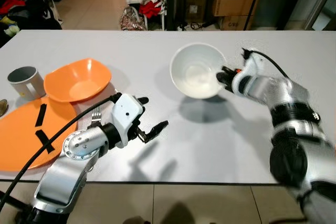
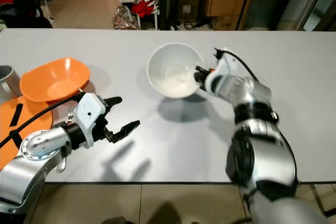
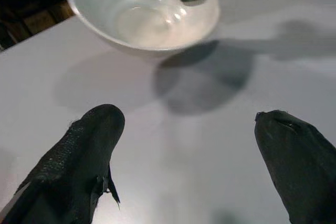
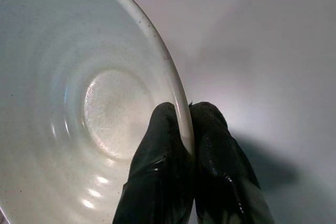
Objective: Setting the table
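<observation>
A white bowl [image 1: 197, 70] is held by its rim in the right gripper [image 4: 188, 129], one black finger pressed inside the wall and the other outside it, so that the fingers are closed on the rim with only the thin wall between them. The bowl is seen lifted clear of the grey table [image 1: 220, 145], tilted with its opening turned partly toward the camera, and a dark shadow is cast on the tabletop just below and in front of it. The hold is taken on the side of the bowl nearest the right arm, which is reached forward and inward across the table, bent at the elbow, with a black cable looped over the wrist. The left gripper [image 1: 149, 116] is held low above the table, near the front edge and well apart from the bowl; its two fingers are spread wide and nothing is held between them. The left arm is angled up from the lower left corner, with a black cable trailed along it. To the robot's left an orange bowl [image 1: 77, 80] is seen resting partly on an orange plate [image 1: 26, 135], a grey mug [image 1: 25, 81] stands just beside the orange bowl, and a fork [image 1: 95, 115] is partly hidden behind the left wrist.
</observation>
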`<state>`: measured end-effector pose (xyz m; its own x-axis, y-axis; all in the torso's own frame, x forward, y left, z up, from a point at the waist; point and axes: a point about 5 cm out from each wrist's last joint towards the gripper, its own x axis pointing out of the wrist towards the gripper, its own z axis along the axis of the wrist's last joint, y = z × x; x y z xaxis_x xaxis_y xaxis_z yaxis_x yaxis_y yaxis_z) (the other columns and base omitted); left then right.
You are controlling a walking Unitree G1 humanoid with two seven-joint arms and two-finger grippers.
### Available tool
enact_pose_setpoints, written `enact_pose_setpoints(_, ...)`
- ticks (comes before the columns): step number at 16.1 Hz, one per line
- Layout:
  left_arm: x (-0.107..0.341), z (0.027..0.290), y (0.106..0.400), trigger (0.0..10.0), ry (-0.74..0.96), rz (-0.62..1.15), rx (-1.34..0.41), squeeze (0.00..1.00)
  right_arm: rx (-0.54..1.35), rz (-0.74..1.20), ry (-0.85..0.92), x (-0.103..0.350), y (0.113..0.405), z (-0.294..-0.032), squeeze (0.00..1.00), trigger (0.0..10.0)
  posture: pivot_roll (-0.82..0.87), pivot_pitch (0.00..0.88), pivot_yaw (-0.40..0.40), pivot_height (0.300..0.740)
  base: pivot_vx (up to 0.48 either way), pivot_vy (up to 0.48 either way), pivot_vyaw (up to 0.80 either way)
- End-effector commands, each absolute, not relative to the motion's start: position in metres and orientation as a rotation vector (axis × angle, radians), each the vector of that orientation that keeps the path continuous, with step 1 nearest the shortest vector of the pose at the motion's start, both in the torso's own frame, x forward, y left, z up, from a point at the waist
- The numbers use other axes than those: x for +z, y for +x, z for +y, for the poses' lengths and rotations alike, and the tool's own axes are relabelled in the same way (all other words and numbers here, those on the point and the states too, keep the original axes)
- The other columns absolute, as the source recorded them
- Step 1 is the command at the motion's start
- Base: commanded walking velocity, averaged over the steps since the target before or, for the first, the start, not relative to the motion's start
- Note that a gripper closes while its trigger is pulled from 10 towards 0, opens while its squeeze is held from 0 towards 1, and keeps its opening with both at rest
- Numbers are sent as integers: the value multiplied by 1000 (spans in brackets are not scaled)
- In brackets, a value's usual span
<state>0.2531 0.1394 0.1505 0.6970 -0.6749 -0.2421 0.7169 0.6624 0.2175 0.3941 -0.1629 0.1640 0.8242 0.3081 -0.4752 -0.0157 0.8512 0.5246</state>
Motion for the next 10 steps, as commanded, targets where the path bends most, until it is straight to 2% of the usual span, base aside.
enact_pose_setpoints(1, 154, 141, 253, 10000, 317, 144, -795, 0, 195, 536, 525, 175, 399, -161, 0, 10000, 75, 0, 41, 740, 0, 0, 0)
enact_pose_setpoints(4, 160, 145, 248, 10000, 316, 144, -785, 0, 129, 480, 546, 181, 408, -152, 0, 10000, 102, 0, 40, 740, 0, 0, 0)
enact_pose_setpoints(10, 160, 154, 220, 10000, 325, 225, -823, 0, 122, 523, 592, 166, 406, -137, 0, 10000, 143, 0, 38, 740, 0, 0, 0)
